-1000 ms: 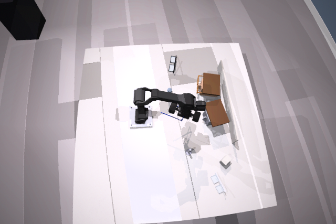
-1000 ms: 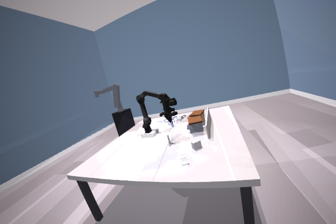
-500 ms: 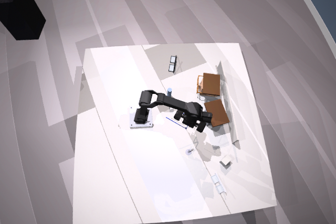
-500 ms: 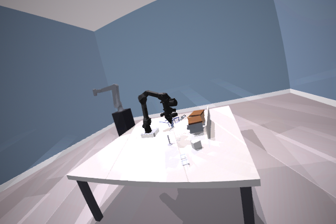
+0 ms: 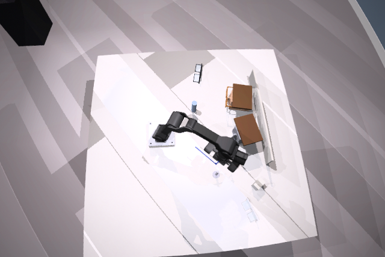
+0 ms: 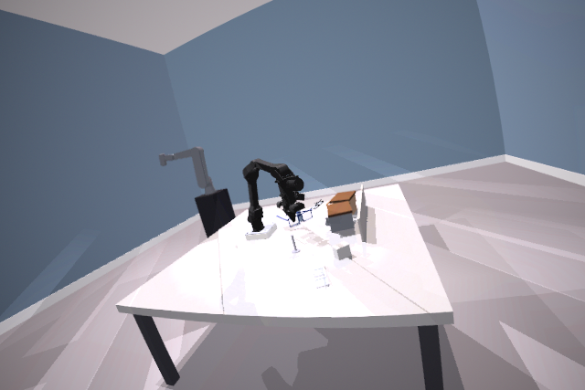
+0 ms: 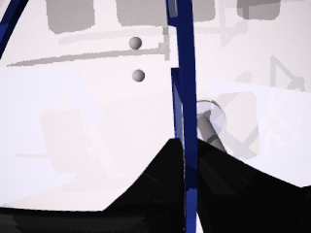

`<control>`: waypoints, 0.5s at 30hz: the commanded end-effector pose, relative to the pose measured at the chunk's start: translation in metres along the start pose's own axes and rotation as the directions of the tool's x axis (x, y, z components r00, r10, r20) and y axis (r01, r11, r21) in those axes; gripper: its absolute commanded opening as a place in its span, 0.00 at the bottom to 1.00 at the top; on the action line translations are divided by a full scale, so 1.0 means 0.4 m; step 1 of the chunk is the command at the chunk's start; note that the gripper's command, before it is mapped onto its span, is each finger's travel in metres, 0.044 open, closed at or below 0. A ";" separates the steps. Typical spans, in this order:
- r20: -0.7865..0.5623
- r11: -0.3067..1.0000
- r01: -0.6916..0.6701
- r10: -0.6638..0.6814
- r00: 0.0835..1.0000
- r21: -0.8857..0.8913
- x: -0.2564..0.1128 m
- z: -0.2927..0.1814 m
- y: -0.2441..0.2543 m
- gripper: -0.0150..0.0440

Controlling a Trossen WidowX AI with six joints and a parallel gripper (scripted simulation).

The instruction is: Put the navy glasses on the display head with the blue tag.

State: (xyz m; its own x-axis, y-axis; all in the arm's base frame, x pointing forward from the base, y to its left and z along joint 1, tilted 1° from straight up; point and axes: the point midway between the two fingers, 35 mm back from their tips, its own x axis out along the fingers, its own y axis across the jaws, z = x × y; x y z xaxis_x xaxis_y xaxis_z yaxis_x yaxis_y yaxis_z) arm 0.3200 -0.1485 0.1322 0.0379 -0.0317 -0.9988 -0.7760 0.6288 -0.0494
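The gripper is clenched on the navy glasses, pinching a long blue part of the frame between its fingers. The glasses are held above the white table, off both display heads. One brown-topped head has orange glasses at its front; the other brown-topped head, nearer the gripper, stands turned at an angle beside it. I cannot tell which bears the blue tag. Behind them stands a pale upright panel. A blue cylinder stands near the arm; whether it is hollow or holds anything cannot be told. Black-framed glasses and pale-framed glasses rest well apart on the table.
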 end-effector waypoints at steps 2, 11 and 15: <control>0.002 0.998 -0.002 0.002 1.000 0.056 0.002 -0.063 -0.048 0.25; -0.003 0.986 0.002 -0.001 1.000 0.167 0.011 -0.202 -0.125 0.25; -0.004 0.980 0.003 -0.002 1.000 0.197 0.014 -0.243 -0.141 0.25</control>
State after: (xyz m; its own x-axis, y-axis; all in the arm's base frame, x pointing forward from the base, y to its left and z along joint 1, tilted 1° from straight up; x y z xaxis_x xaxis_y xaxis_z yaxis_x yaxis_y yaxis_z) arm 0.3058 -0.2502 0.1298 0.0364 -0.0416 -0.9985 -0.6473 0.7602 -0.0552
